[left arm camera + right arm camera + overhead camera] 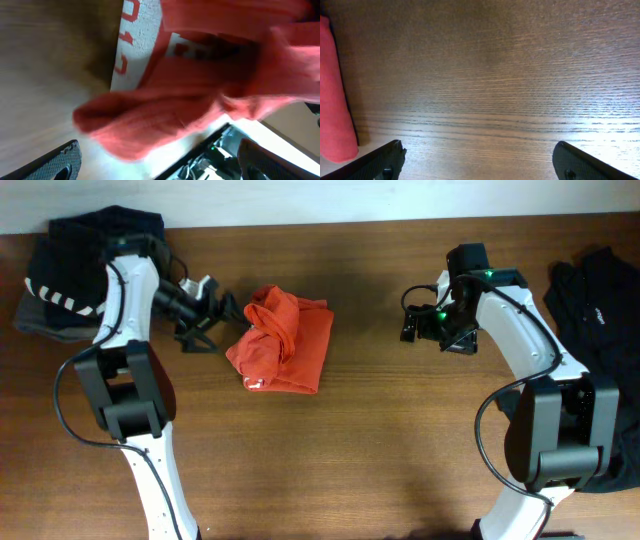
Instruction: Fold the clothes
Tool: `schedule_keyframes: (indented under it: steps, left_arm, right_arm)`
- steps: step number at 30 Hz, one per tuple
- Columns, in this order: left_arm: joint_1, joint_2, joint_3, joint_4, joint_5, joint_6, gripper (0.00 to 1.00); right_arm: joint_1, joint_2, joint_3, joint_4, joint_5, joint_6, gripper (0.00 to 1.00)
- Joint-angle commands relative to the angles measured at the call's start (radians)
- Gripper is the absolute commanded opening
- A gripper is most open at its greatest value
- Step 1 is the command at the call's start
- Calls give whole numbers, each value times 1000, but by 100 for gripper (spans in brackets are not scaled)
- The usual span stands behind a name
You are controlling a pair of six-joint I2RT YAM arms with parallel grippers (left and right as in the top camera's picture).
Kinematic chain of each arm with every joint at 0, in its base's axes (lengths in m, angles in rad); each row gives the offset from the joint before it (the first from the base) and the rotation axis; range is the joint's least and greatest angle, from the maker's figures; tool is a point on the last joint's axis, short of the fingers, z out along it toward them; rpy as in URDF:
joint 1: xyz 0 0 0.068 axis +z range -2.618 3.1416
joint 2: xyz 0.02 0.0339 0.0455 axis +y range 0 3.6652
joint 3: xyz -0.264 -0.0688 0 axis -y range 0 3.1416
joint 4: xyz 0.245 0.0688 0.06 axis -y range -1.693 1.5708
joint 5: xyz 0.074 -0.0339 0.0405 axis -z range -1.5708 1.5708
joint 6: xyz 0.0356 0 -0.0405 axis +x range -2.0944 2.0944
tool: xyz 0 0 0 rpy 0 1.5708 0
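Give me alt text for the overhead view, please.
A bunched orange-red T-shirt lies on the wooden table, left of centre. The left gripper sits open beside its left edge; the right gripper is open, well apart to the right.

We look down on a brown wood-grain table point(390, 430), a dark folded pile with white stripes point(55, 295) at ten o'clock, a loose black garment point(598, 290) at three o'clock

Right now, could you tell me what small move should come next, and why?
Probably ease the left gripper forward onto the near edge of the T-shirt and close. Its jaws stand open right beside the bunched cloth, while the right gripper hangs open over the table, farther off.
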Motion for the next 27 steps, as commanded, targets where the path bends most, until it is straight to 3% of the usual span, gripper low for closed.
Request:
schedule_keyframes:
  steps: [1,14,18,27]
  left_arm:
    - [1,9,-125,68,113,58,99]
    - [10,9,-206,155,86,58,99]
    - [9,9,-205,184,86,58,94]
    - [5,-10,-198,187,86,59,46]
  right_arm:
    - [5,-15,10,-3,-7,4,99]
    - [5,-15,10,-6,-7,4,99]
    - [5,-15,10,-6,-7,4,99]
    - [5,-15,10,-3,-7,4,99]
